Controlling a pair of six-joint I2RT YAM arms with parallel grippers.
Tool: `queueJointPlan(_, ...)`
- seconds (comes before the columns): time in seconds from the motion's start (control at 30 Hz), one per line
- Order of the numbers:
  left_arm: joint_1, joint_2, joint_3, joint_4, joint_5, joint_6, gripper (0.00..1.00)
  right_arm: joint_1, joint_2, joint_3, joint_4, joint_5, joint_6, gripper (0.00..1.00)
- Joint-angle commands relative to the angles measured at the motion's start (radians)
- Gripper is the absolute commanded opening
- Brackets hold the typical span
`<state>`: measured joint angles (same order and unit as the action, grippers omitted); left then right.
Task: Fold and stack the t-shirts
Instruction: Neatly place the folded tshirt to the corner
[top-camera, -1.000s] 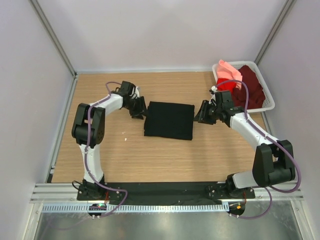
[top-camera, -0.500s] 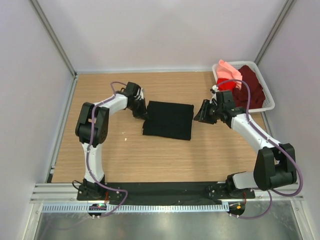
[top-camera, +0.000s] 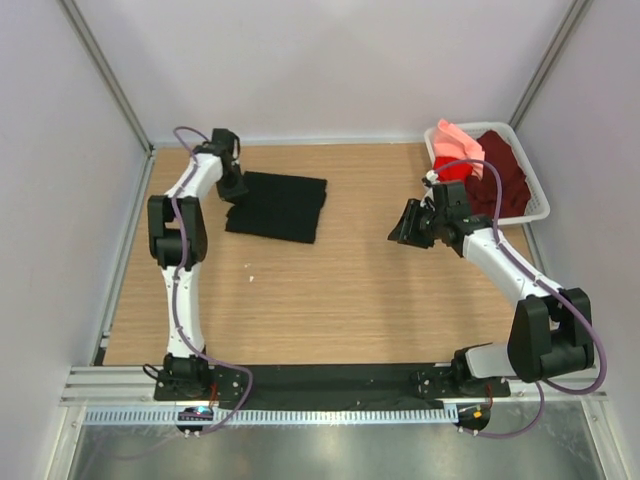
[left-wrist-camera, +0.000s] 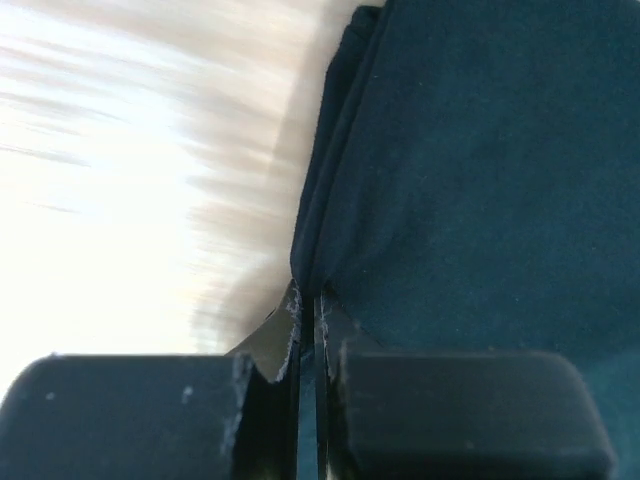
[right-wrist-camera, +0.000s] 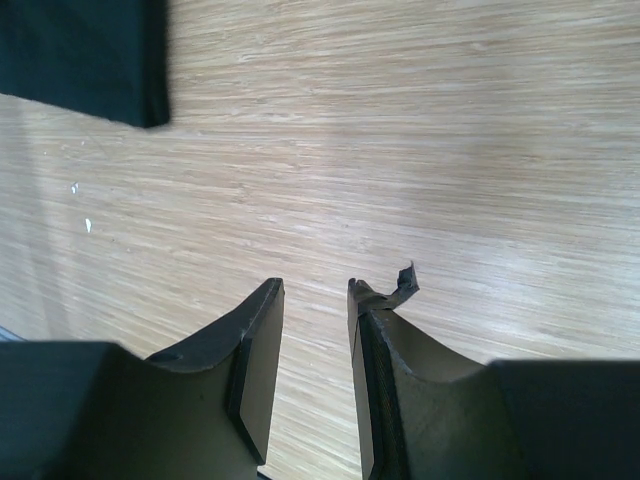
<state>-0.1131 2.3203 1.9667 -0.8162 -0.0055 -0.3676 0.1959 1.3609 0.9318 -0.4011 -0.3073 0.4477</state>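
Note:
The folded black t-shirt (top-camera: 277, 206) lies at the back left of the table. My left gripper (top-camera: 233, 192) is shut on its left edge; in the left wrist view the cloth (left-wrist-camera: 470, 170) runs between the closed jaws (left-wrist-camera: 307, 300). My right gripper (top-camera: 404, 226) is open and empty over bare wood right of centre; the right wrist view shows its fingers (right-wrist-camera: 312, 290) apart above the table and a corner of the black shirt (right-wrist-camera: 85, 55) at top left. Maroon (top-camera: 502, 172), red (top-camera: 455, 169) and salmon-pink (top-camera: 453, 137) shirts lie piled in the basket.
A white basket (top-camera: 540, 209) stands at the back right corner. Metal frame posts and white walls bound the table on three sides. Small white specks (top-camera: 252, 277) lie on the wood left of centre.
My left gripper has dragged the folded black shirt from the table's middle toward the back left. My right gripper was already open and empty and has stayed where it was.

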Motion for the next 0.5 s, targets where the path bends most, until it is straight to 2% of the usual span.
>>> queueJointPlan(0.0, 0.108, 0.034, 0.121, -0.054, -0.186, 0.084, 0.00, 0.004, 0.007, 0.027, 0.047, 0.020, 0.005, 0.39)
queueJointPlan(0.17, 0.257, 0.172, 0.319, -0.055, -0.289, 0.119, 0.00, 0.002, 0.046, 0.035, 0.084, 0.013, 0.014, 0.39)
queueJointPlan(0.33, 0.366, 0.264, 0.431, 0.058, -0.186, 0.113, 0.00, 0.002, 0.078, 0.053, 0.090, 0.005, 0.013, 0.40)
queueJointPlan(0.4, 0.395, 0.309, 0.518, 0.066, -0.105, 0.084, 0.00, 0.002, 0.072, 0.048, 0.097, 0.007, 0.014, 0.40)
queueJointPlan(0.47, 0.429, 0.317, 0.532, 0.104, -0.038, 0.026, 0.00, 0.002, 0.069, 0.048, 0.096, 0.004, 0.013, 0.40)
